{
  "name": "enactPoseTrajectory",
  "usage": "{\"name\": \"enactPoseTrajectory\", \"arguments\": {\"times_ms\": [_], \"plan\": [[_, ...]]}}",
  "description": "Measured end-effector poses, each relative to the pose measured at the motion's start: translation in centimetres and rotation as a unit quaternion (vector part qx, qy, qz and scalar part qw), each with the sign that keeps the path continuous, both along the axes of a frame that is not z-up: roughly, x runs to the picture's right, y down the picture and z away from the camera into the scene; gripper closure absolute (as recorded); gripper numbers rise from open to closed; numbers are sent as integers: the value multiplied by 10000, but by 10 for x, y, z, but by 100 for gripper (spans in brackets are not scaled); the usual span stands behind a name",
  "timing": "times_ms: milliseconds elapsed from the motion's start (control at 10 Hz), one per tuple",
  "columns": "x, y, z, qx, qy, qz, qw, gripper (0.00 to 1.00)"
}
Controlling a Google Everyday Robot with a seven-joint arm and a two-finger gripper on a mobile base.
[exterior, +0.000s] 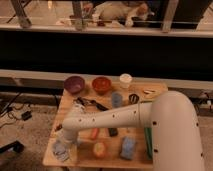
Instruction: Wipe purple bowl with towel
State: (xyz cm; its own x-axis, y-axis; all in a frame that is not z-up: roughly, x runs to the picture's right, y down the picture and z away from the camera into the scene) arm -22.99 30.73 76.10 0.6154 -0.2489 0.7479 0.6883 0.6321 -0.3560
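Note:
The purple bowl (74, 84) stands at the back left of the wooden table (70, 107), next to an orange-red bowl (101, 84). The towel (61, 150), a wrinkled light blue-grey cloth, lies at the front left corner. My white arm reaches from the right across the table to that corner. The gripper (65, 144) hangs open directly over the towel, at or just above the cloth, and hides part of it. The bowl is far behind the gripper, untouched.
A white cup (125, 80), a blue cup (116, 99) and black utensils (91, 103) sit mid-table. Near the front are a peach (99, 148), a blue sponge (128, 148) and a small orange item (94, 133). A green object (147, 136) lies by my arm's shoulder.

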Motion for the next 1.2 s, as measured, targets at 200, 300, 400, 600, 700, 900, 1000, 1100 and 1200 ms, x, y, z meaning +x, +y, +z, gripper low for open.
{"name": "enactPoseTrajectory", "arguments": {"times_ms": [200,300,400,600,700,900,1000,1100,1200], "plan": [[5,-2,4,-18,46,39,10000,17],[9,-4,6,-20,71,76,9999,27],[14,-6,6,-53,100,138,9998,39],[16,-7,8,-43,103,161,9998,56],[17,-7,8,-35,103,159,9998,66],[18,-8,8,-20,101,150,9998,70],[19,-9,8,1,107,135,9999,70],[19,-9,8,-16,109,140,9998,71],[18,-7,9,-44,95,137,9999,78]]}}
